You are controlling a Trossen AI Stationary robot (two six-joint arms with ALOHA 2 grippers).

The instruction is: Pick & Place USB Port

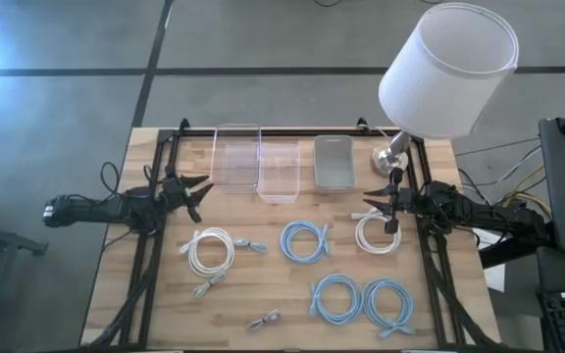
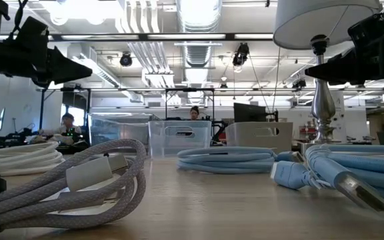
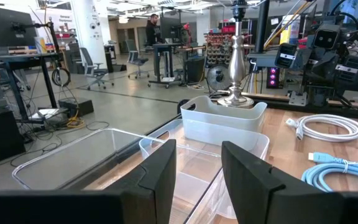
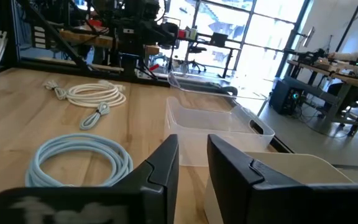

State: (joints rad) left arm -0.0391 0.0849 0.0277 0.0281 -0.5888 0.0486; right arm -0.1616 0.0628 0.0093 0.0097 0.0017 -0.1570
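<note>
**Nothing picked yet**

While both arms hover, I see three bins (image 1: 281,167) at twelve o'clock holding nothing I can make out. Coiled cables (image 1: 305,241) lie mid-table, all unplaced. Left gripper (image 1: 200,193) at nine and right gripper (image 1: 373,206) at three: narrowly parted, empty. The lampshade (image 1: 447,69) hides the far corner.

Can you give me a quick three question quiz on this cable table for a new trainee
1. True or false: a cable lies inside one of the bins.
2. How many light blue coiled cables lie on the table? A) two B) three C) five
3. What stands at the table's back right corner?

Key:
1. False. All three bins along the back edge look empty.
2. B. There are three blue coils, plus two white coils and a small loose cable near the front edge.
3. A lamp with a white shade, just behind the right gripper. The left gripper hangs open and empty too.
</note>
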